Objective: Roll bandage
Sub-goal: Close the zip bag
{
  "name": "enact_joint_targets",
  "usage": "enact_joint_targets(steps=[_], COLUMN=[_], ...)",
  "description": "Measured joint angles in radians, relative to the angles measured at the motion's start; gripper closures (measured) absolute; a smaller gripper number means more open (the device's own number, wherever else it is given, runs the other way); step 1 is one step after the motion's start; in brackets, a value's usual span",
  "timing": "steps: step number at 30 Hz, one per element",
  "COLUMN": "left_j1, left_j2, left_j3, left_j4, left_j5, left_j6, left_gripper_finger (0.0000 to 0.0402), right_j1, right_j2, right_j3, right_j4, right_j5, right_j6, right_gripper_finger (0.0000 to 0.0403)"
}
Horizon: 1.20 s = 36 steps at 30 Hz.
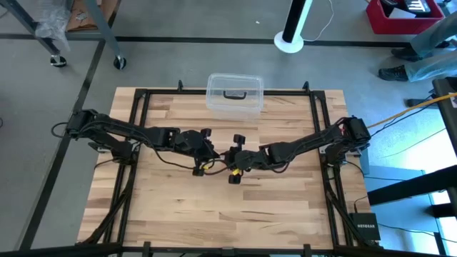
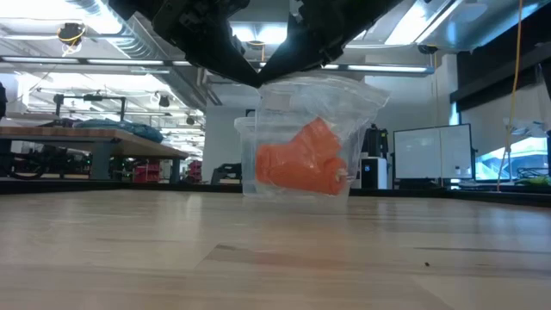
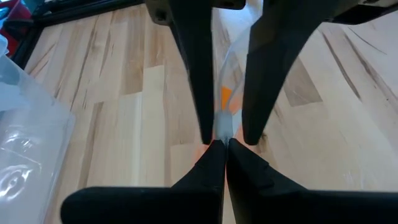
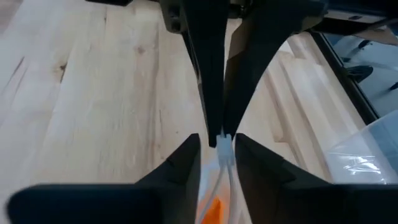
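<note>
Bandage [image 2: 303, 162]: bright orange fabric, bunched inside a clear plastic bag [image 2: 312, 138]; the bag hangs above the wooden table [image 1: 178, 207] near its middle, held up by its top edge in the left gripper. In the low view it shows in front of the clear plastic box [image 1: 234, 94], and the orange mass fills the bag's lower part. In both wrist views a sliver of orange shows through the clear film under the fingertips.

Left arm: reaches in from the table's left side toward the centre. Left gripper [image 3: 221, 144]: fingers pressed tightly together, pinching the thin top edge of the bag, tip to tip with the opposite gripper.

Clear plastic box: with a dark handle, at the far middle edge of the table, well apart from both grippers; one corner of it shows in the left wrist view.

Right arm: reaches in from the table's right side toward the centre. Right gripper [image 4: 217, 142]: fingers narrowly parted with the bag's top edge between them; they are closing around it, not yet gripping, just beside the left gripper's tips.

Room beyond the table: workbenches, monitors and ceiling lights in the low view; a white stand base, a red bin and a person's feet on the floor past the far edge in the high view.
</note>
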Motion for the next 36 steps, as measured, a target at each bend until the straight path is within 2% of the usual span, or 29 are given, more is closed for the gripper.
enact_joint_targets(steps=[8,11,18,24,28,31,36], left_j1=[0.0,0.0,0.0,0.0,0.0,0.0,0.0], left_j2=[0.0,0.0,0.0,0.0,0.0,0.0,0.0], left_j3=[0.0,0.0,0.0,0.0,0.001,0.001,0.001], left_j4=[-0.004,-0.002,0.0,-0.001,-0.001,0.0,-0.001], left_j5=[-0.001,0.0,0.001,0.001,0.001,0.0,-0.001], left_j6=[0.0,0.0,0.0,0.0,0.0,-0.001,-0.001], left_gripper_finger=[0.0402,0.0401,0.0401,0.0401,0.0401,0.0401,0.0401], right_j1=[0.0,0.0,0.029,0.054,0.054,0.053,0.053], right_j2=[0.0,-0.001,-0.001,-0.001,-0.007,-0.016,-0.049], right_j3=[0.0,0.0,0.0,0.025,0.025,0.025,0.027], right_j4=[-0.005,-0.017,-0.054,-0.162,-0.16,-0.155,-0.135], right_j5=[0.011,0.012,0.053,0.081,0.079,0.092,0.087], right_j6=[-0.023,-0.023,-0.023,-0.02,0.001,0.029,0.037], right_gripper_finger=[0.0383,0.0383,0.0344,0.038,0.0397,0.0377,0.0292])
